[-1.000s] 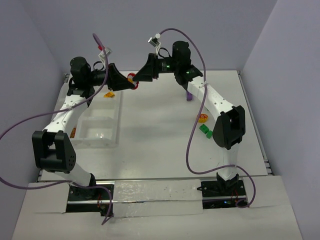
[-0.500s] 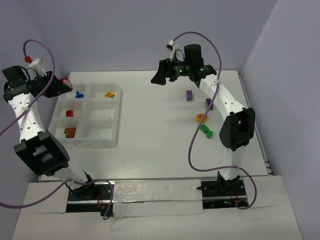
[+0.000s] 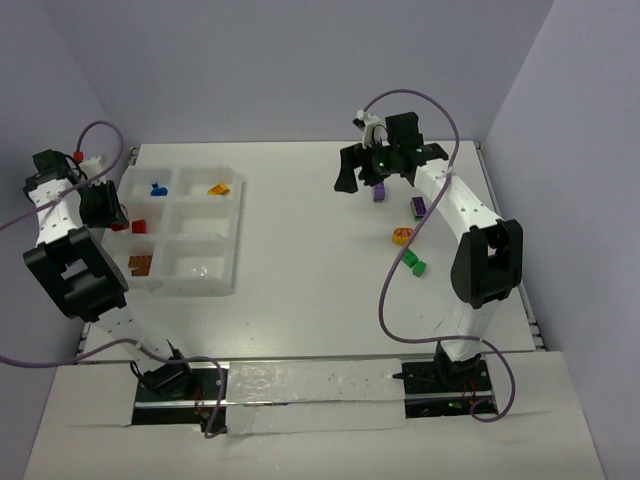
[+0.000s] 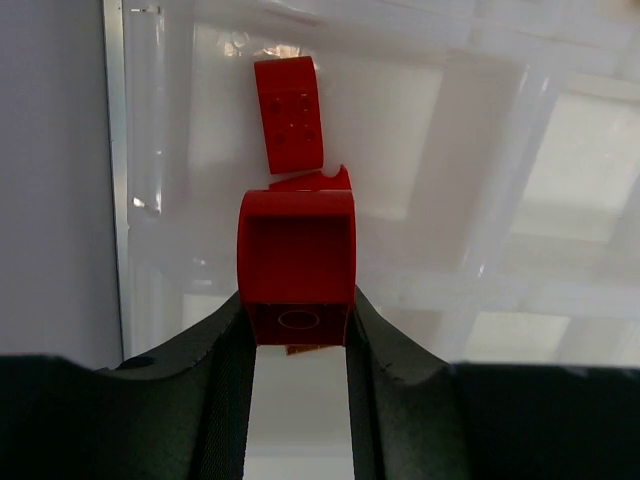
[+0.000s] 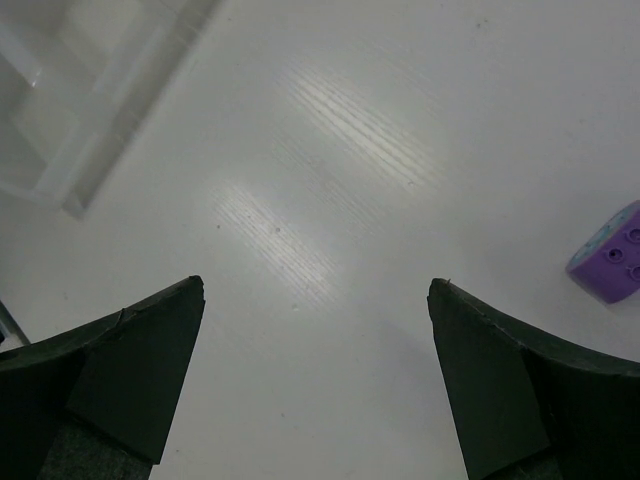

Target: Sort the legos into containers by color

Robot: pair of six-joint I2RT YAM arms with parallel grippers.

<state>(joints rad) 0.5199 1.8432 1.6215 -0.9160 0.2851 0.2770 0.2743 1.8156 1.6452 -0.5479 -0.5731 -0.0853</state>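
Hanging over the tray's (image 4: 480, 180) red brick (image 4: 288, 113), left fingers (image 4: 215, 370) pinch a red lego (image 4: 296, 262); right fingers (image 5: 130, 360) gape near a purple brick (image 5: 610, 255).

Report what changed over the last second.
The left gripper, shut on a red lego, swung from the far centre to the left. It now hangs over the tray compartment that holds a red brick. The right gripper pulled back to the right and stands wide open and empty near a purple brick. The tray and the green lego stayed put.
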